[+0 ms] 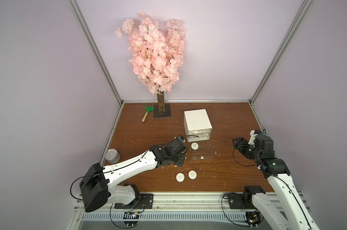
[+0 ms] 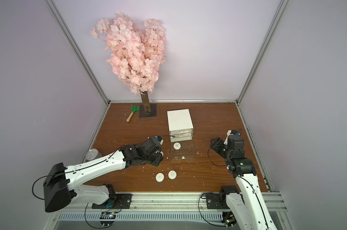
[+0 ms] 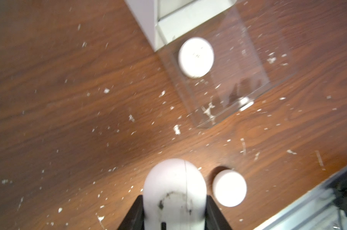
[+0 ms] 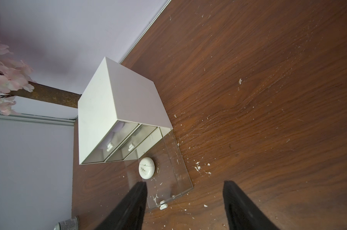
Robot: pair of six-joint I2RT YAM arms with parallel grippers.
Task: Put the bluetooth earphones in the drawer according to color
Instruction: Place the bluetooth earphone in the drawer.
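Observation:
My left gripper (image 3: 174, 201) is shut on a white earphone case (image 3: 174, 187), held above the table left of the drawer's front corner. The white cabinet (image 1: 197, 121) has its bottom clear drawer (image 1: 202, 157) pulled out. One white case (image 1: 194, 146) lies in the drawer near the cabinet. Two more white cases (image 1: 180, 177) (image 1: 192, 174) rest on the table toward the front. My right gripper (image 4: 184, 199) stands open and empty, off to the right of the drawer (image 4: 174, 179). No black or lavender cases show.
A silver tin can (image 1: 112, 156) stands at the table's left edge beside my left arm. A pink blossom tree (image 1: 156, 55) on a dark base and a green toy rake (image 1: 147, 113) sit at the back left. White crumbs are scattered around the drawer.

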